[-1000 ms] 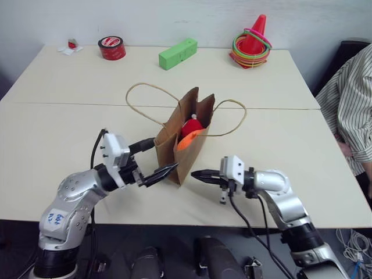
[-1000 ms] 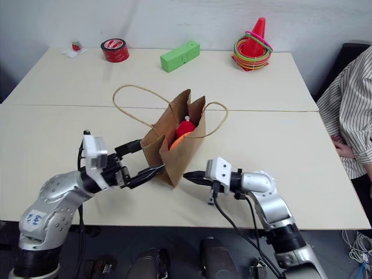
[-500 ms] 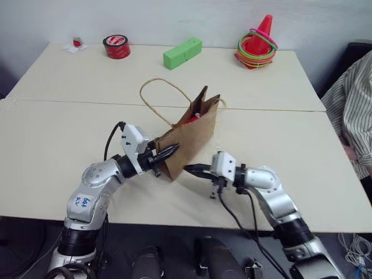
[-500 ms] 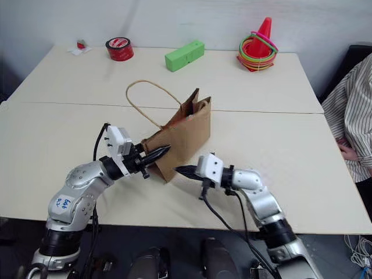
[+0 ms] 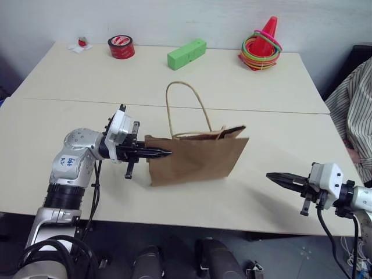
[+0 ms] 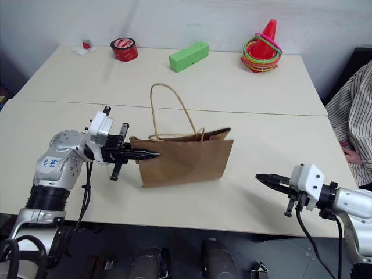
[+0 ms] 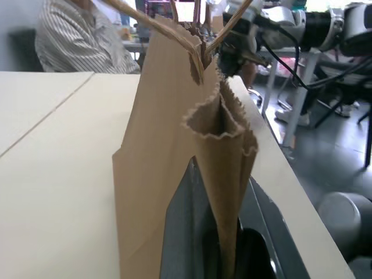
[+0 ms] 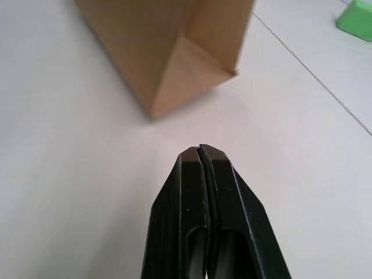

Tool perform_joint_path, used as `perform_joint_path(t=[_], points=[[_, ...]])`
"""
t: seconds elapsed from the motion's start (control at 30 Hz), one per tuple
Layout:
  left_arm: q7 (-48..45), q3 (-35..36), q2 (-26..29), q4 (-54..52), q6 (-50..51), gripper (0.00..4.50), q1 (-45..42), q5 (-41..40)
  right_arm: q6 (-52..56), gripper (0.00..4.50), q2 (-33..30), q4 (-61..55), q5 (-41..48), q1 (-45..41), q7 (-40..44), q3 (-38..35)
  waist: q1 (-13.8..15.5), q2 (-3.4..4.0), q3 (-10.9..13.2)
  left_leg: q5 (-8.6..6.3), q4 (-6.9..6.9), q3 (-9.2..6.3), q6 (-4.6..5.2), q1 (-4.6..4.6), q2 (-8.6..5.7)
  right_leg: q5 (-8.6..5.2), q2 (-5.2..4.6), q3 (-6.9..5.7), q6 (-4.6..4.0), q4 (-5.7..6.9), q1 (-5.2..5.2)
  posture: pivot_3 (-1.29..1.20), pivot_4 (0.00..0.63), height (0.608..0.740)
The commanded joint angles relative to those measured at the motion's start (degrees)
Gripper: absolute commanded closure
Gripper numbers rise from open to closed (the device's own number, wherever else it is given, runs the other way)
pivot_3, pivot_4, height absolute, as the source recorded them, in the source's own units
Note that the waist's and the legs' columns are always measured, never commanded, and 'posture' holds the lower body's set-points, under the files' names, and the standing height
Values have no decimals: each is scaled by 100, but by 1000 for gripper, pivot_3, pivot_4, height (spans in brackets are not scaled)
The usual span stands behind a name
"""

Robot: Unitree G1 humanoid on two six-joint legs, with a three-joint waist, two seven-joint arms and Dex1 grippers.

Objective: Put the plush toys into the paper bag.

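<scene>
The brown paper bag [image 5: 197, 160] stands upright mid-table, broadside to me, its mouth pressed nearly flat and its cord handles [image 5: 187, 104] looped above it. My left gripper [image 5: 163, 153] is level and shut on the bag's left side edge; in the left wrist view the folded paper [image 7: 224, 151] runs down between its fingers [image 7: 183, 232]. My right gripper [image 5: 272, 176] hangs well to the right of the bag, near the table's front edge, shut and empty. From the right wrist, its fingers [image 8: 186, 192] point at the bag's end [image 8: 168, 52]. The plush toys are hidden.
At the back of the table stand a green block [image 5: 186, 53], a red cone with coloured rings [image 5: 263, 42] and a red tape roll [image 5: 121, 46]. A person in a striped shirt [image 5: 356, 110] sits at the right edge.
The bag has swung from end-on to broadside and its mouth has flattened, hiding the toys. My left gripper closed on its side edge. My right gripper pulled away to the right.
</scene>
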Motion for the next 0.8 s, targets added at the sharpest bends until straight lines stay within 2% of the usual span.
perform_joint_path(t=[0.03,0.13,0.17,0.27,0.37,0.4,0.5,0.6,0.67,0.8], points=[[-276,-66,0,405,-272,4481,-343,256,-235,4500,52,21,57,64,-24,-153,3,0,0,-1,-1,-1,2,-3,4,-1,-3,2,2,0,-2,0,150,740],[50,-24,135,246,-295,4481,-254,433,-169,4500,45,-30,81,197,-16,-120,11,0,0,-3,-2,-2,4,-6,10,-9,-8,3,14,1,-3,0,150,740],[146,67,216,162,-345,4291,-144,459,-189,4500,82,-68,82,212,-51,-94,10,0,0,-4,-2,0,5,-6,12,-11,-10,5,16,1,-3,0,150,740],[310,364,395,-118,-377,3617,138,348,-165,4500,234,-143,175,153,-198,-48,-27,0,0,-5,-2,4,6,-4,17,-12,-11,10,17,3,-3,0,150,740],[673,798,593,-564,-304,2672,571,196,133,4500,279,-160,445,87,-168,-38,-37,1,0,-4,5,0,5,-3,19,-12,-13,8,16,14,-3,0,150,740],[834,995,673,-720,-244,2353,781,143,238,4329,247,-155,501,37,-152,-33,-44,1,0,-5,6,0,5,-2,19,-12,-14,8,15,16,-2,0,150,740],[1327,1705,969,-1196,-19,1480,1564,4,285,3603,38,-120,537,-229,102,17,-109,3,1,-5,4,-1,8,0,20,-12,-16,9,15,19,-1,0,150,740],[1775,2346,1226,-1784,276,496,2507,-24,493,2533,-264,-33,657,-555,380,-5,-134,5,3,-6,-2,-3,10,3,21,-13,-17,7,13,19,-2,0,150,740],[2102,2753,1302,-2072,230,0,3106,120,518,1827,-498,155,663,-821,615,-19,-112,7,4,-11,-5,-4,16,4,20,-14,-22,7,12,17,-1,0,150,740],[2259,3364,1392,-2496,-152,0,4134,323,442,457,-765,658,528,-1397,983,143,-107,6,3,-17,-6,-6,24,3,20,-15,-26,3,10,10,0,0,150,740]])
